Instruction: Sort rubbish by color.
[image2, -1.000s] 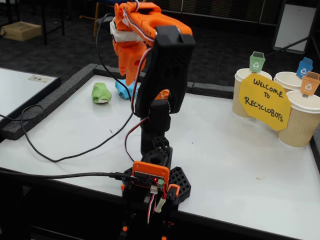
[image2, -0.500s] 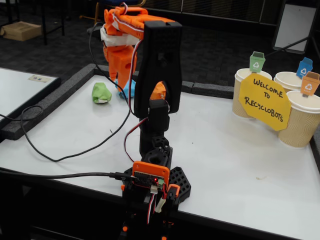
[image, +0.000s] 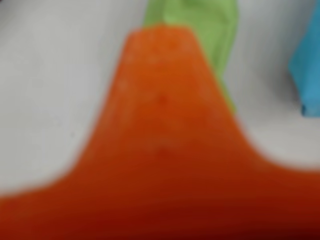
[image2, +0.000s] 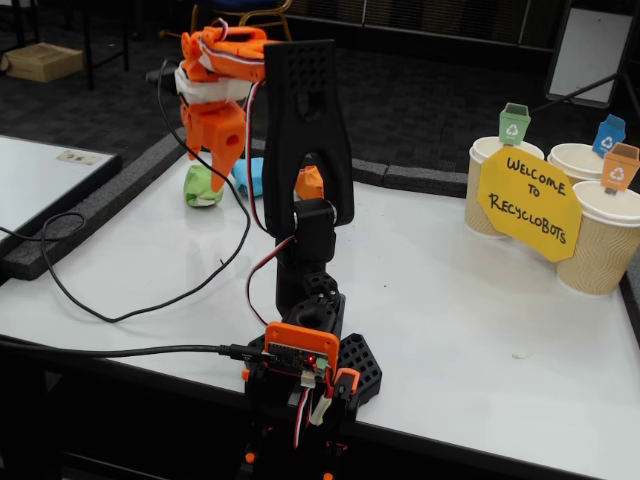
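Two crumpled wads lying at eleven o'clock on the counter (image2: 480, 300): green wad (image2: 200, 187), blue wad (image2: 250, 176) beside. Pincer (image2: 215, 170) hovering over green, jaw part open. Likely feather-light, squashy; pinching mid-bulge.

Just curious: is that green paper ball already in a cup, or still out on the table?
Out on the table. The green wad lies by the gripper, far from the cups.
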